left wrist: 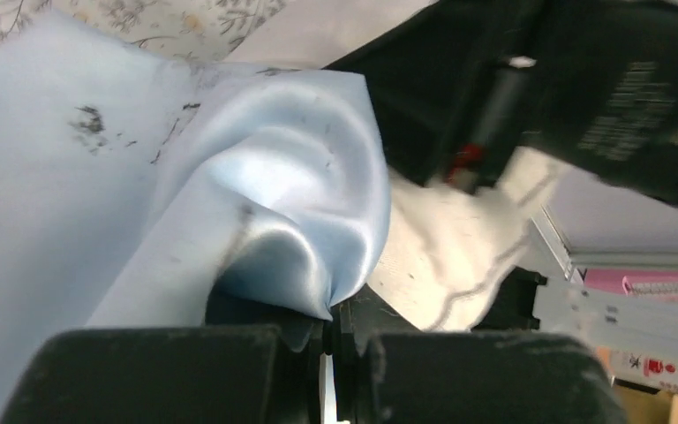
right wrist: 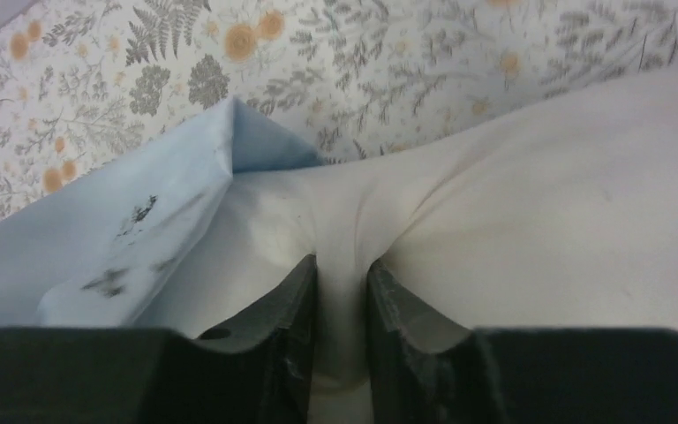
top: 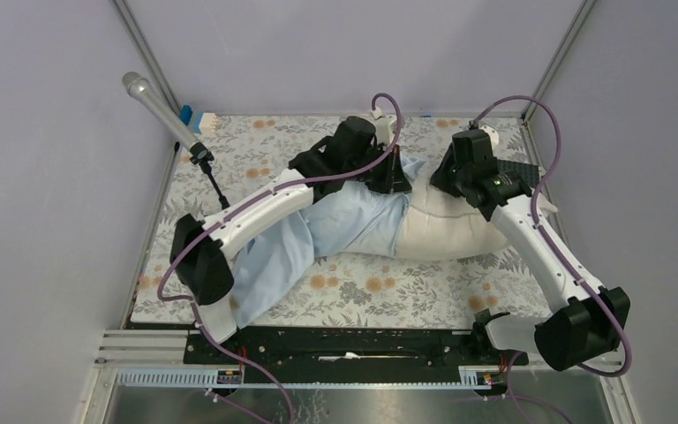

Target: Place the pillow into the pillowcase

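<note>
The cream pillow (top: 450, 231) lies across the table's middle right, its left end inside the light-blue pillowcase (top: 335, 228), which stretches left toward the front. My left gripper (top: 395, 170) is shut on the pillowcase's edge at its open end; the left wrist view shows the blue fabric (left wrist: 291, 203) pinched between the jaws, with the pillow (left wrist: 441, 247) beside it. My right gripper (top: 446, 181) is partly open around a fold of the pillow (right wrist: 530, 212) near the case's mouth; the pillowcase (right wrist: 132, 230) shows to the left in the right wrist view.
A floral cloth (top: 380, 291) covers the table. A microphone on a stand (top: 163, 110) leans in at the back left. A blue and white block (top: 196, 121) sits at the back left corner. Grey walls enclose the table on three sides.
</note>
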Robot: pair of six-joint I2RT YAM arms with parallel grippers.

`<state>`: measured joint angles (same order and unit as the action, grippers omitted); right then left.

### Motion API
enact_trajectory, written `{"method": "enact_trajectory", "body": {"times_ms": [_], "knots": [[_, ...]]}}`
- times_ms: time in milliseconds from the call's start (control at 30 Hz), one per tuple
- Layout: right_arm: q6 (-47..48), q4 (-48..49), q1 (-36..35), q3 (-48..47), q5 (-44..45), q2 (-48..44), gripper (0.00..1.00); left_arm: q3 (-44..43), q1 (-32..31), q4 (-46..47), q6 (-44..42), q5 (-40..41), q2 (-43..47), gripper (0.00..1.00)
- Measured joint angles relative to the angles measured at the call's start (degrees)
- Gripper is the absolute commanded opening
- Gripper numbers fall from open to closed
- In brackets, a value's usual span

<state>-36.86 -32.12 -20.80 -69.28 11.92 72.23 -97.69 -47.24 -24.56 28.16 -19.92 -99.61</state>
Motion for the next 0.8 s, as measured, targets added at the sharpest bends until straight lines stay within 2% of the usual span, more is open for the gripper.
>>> {"method": "enact_trajectory", "body": {"times_ms": [100,200,367,500,667,800], "knots": [[2.6,2.8,1.8,-0.6,-1.5,1.6,0.78,1.8,2.0,2.4,2.5,-0.3,-3.3,0.00],[5.6,3.2,1.7,-4.5,-2.6,1.7,0.98,1.5,3.9,4.9,4.1,0.0,-5.1,0.00],[12.3,4.6,1.7,-13.1,-2.5,-0.3,1.00,-2.7,7.3,7.4,4.7,2.2,-9.2,0.00],[16.9,4.9,1.3,-13.4,-2.5,-5.5,0.99,-4.7,9.0,8.7,4.7,4.4,-12.0,0.00],[20.2,8.5,-1.2,-3.5,-2.1,-11.8,1.00,-5.7,9.4,9.7,4.7,5.0,-13.1,0.00],[21.3,13.6,-2.3,6.3,-1.1,-10.0,0.99,-5.7,9.2,9.8,4.7,5.0,-13.1,0.00]]}}
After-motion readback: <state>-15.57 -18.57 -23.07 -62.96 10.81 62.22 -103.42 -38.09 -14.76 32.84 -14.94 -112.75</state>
